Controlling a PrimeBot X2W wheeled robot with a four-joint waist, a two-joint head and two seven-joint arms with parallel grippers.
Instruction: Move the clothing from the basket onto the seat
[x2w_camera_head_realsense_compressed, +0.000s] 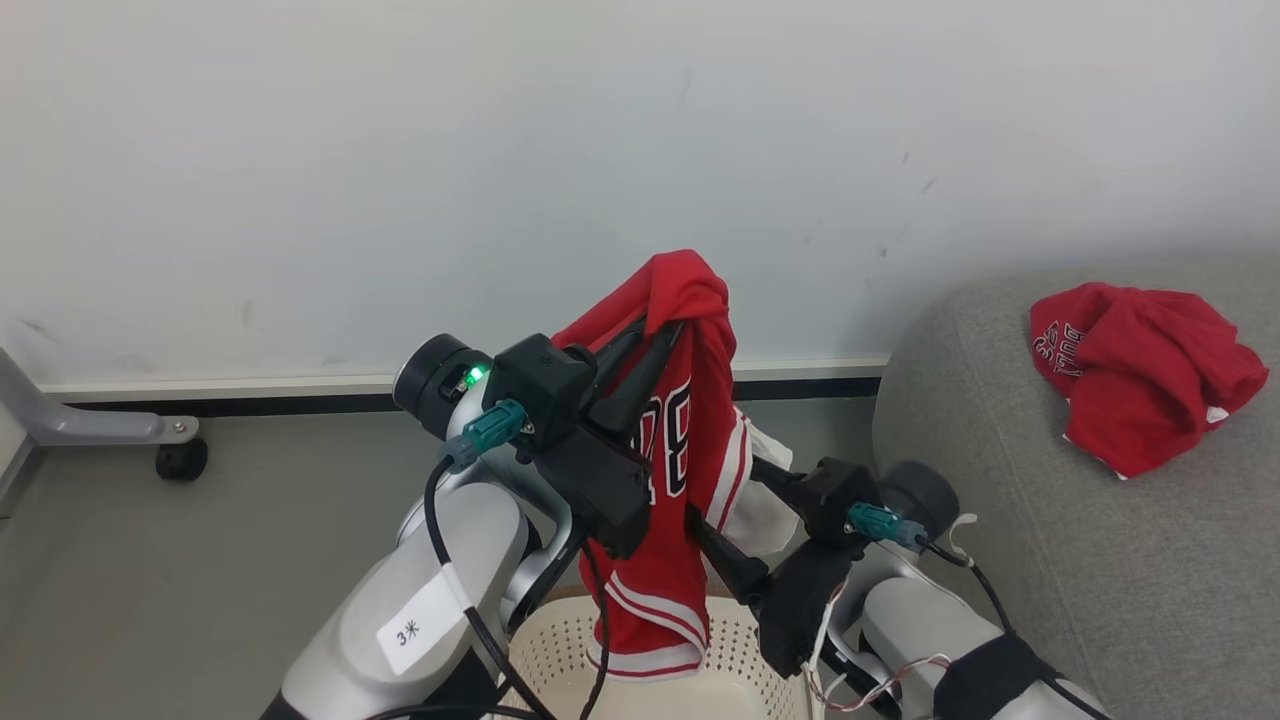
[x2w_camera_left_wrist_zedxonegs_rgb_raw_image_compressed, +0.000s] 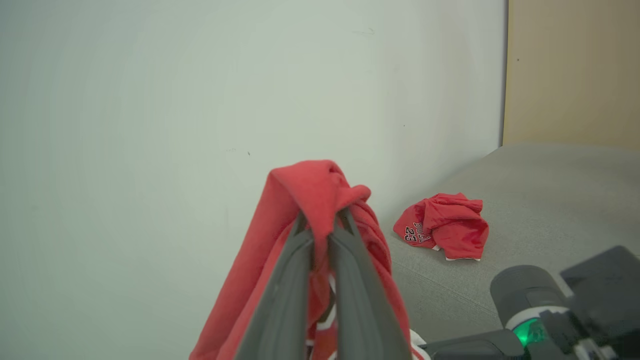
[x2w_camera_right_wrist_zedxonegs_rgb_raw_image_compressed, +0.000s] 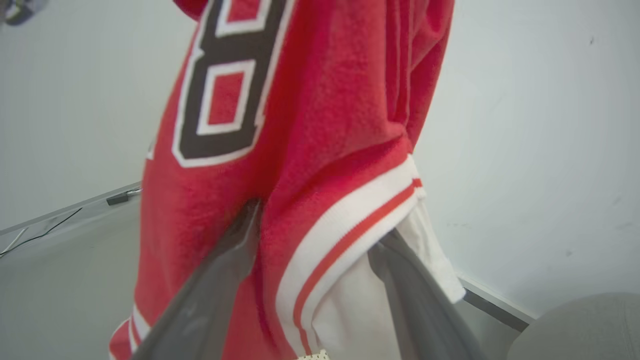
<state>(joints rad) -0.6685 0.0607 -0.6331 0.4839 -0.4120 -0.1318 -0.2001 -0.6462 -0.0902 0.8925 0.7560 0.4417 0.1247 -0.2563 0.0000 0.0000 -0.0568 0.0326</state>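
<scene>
Pinching the jersey (x2w_camera_head_realsense_compressed: 690, 440) at its top, left claw (x2w_camera_left_wrist_zedxonegs_rgb_raw_image_compressed: 322, 222) holds it over the basket (x2w_camera_head_realsense_compressed: 560, 650). Right claw (x2w_camera_right_wrist_zedxonegs_rgb_raw_image_compressed: 320, 225) spreads wide around its hem. To the right lies the seat (x2w_camera_head_realsense_compressed: 1050, 560).

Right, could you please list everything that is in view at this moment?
held jersey: one, red with white trim, hanging above the basket
second jersey: one, red, crumpled on the sofa
basket: one, cream, under the held jersey
sofa: one, light grey, right side
wall: one, white, behind everything
floor: one, grey, below the wall
wheeled metal leg: one, grey, far left
panel: one, beige, beyond the sofa
left hand: one, dark, shut on the held jersey's top
right hand: one, dark, open around the lower cloth
</scene>
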